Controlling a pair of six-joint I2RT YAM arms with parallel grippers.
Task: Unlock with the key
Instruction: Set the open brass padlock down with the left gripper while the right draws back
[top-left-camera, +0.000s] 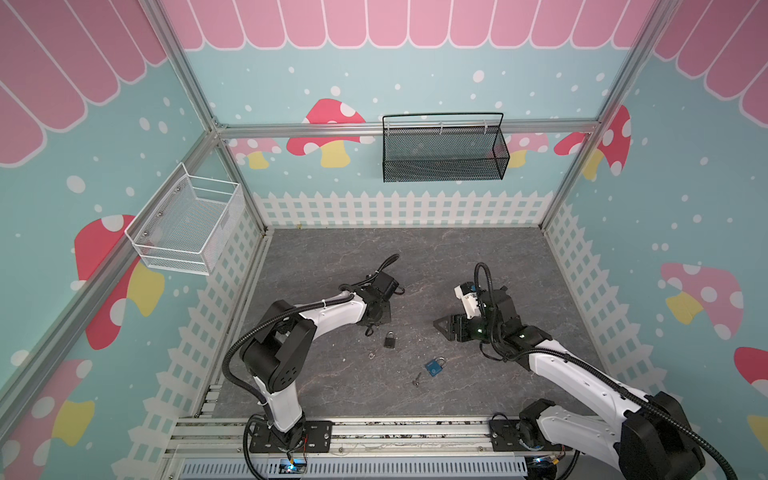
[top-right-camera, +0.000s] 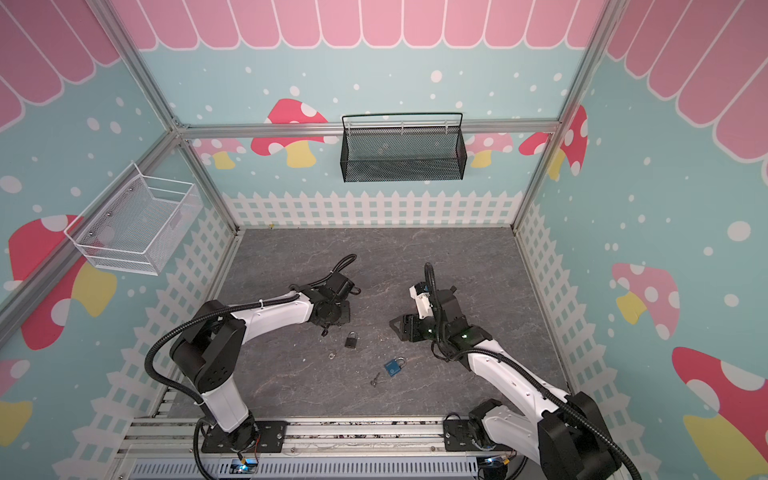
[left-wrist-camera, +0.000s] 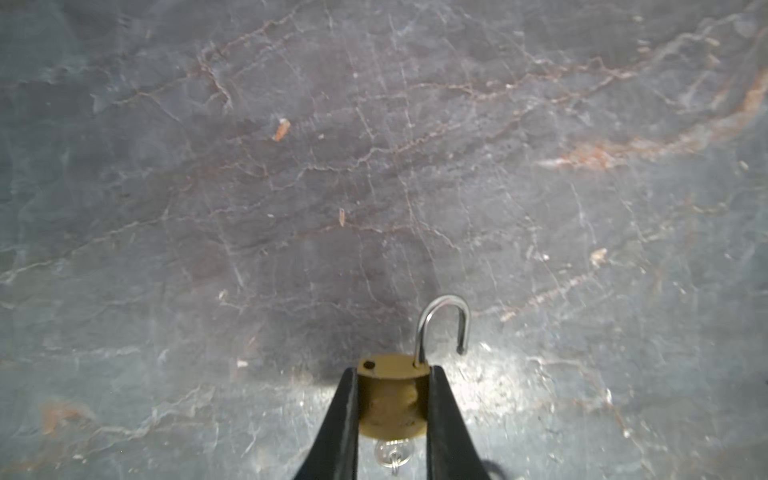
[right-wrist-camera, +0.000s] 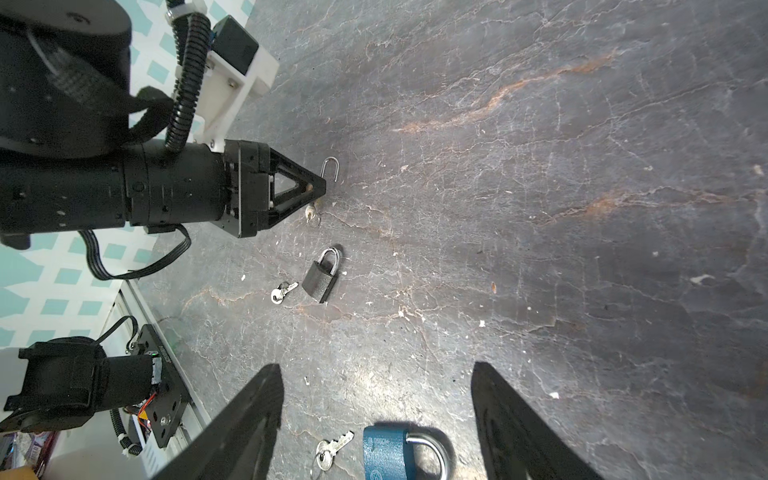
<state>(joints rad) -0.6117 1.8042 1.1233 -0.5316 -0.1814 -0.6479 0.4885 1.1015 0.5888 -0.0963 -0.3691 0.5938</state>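
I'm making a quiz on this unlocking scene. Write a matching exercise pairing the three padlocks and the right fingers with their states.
1 brass padlock; 2 black padlock; 3 blue padlock; 4 right fingers.
A spread apart, empty; B lying nearest the base rail; C shackle open, held by left fingers; D shackle shut, lying close to left fingers.
Pairs: 1-C, 2-D, 3-B, 4-A.

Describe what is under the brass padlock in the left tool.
A silver key sticks out under the brass padlock, which the left tool grips. The key's blade is hidden inside the lock body.
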